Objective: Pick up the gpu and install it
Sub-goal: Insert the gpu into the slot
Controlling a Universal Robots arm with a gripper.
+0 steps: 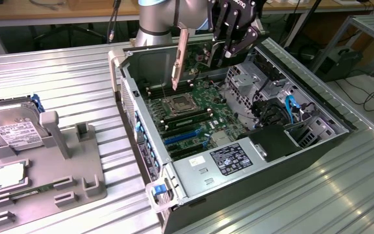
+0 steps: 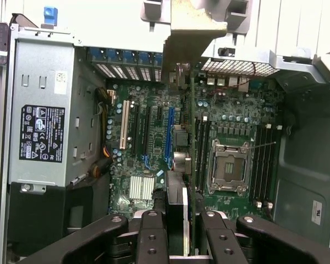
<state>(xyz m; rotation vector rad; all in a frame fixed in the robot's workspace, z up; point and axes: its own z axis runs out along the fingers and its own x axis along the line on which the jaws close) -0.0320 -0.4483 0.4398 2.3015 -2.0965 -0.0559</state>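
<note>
My gripper (image 1: 231,48) hangs over the open computer case (image 1: 323,109) and is shut on the gpu (image 1: 202,54). The card hangs upright on edge above the motherboard (image 1: 196,114), and its long silver end bracket (image 1: 179,61) points down toward the board near the case's rear wall. In the wrist view the gpu (image 2: 177,206) is a dark narrow slab clamped between the two black fingers (image 2: 152,236), with its bracket (image 2: 188,38) at the far end. It stands roughly over the blue expansion slot (image 2: 170,137), clear of the board.
The case holds a silver power supply (image 1: 229,158), a CPU socket (image 1: 177,103), RAM slots (image 2: 262,165) and blue cables (image 1: 291,108). A white slot (image 2: 122,132) lies a few slots from the blue one. On the exterior view's left, a grey fixture (image 1: 76,161) carries a hard drive (image 1: 11,129).
</note>
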